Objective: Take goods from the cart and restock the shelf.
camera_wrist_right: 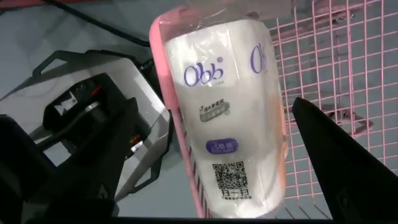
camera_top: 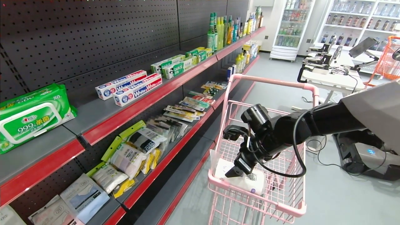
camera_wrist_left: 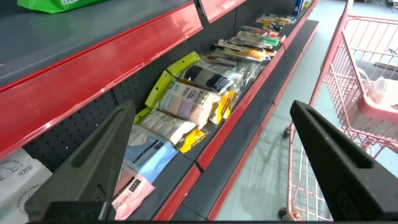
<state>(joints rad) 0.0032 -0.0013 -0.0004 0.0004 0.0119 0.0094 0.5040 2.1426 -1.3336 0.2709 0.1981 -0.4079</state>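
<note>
A white paper pack (camera_top: 250, 182) in clear wrap lies against the near left corner of the pink cart (camera_top: 272, 82). My right gripper (camera_top: 236, 171) hangs just over it inside the cart, open. In the right wrist view the pack (camera_wrist_right: 230, 124) sits between the two spread fingers (camera_wrist_right: 348, 168) of the right gripper (camera_wrist_right: 211, 106), with a gap on each side. My left gripper (camera_wrist_left: 211, 109) is open and holds nothing; it faces the shelf's lower tier (camera_wrist_left: 249, 118), where several pouches (camera_wrist_left: 193, 99) lie.
The red-edged shelf (camera_top: 150, 101) runs along the left, with a green wipes pack (camera_top: 31, 115), toothpaste boxes (camera_top: 131, 86) and bottles (camera_top: 225, 29) on top. Pouches (camera_top: 134, 153) fill the tier below. A white desk (camera_top: 331, 78) and an orange cart (camera_top: 387, 59) stand behind.
</note>
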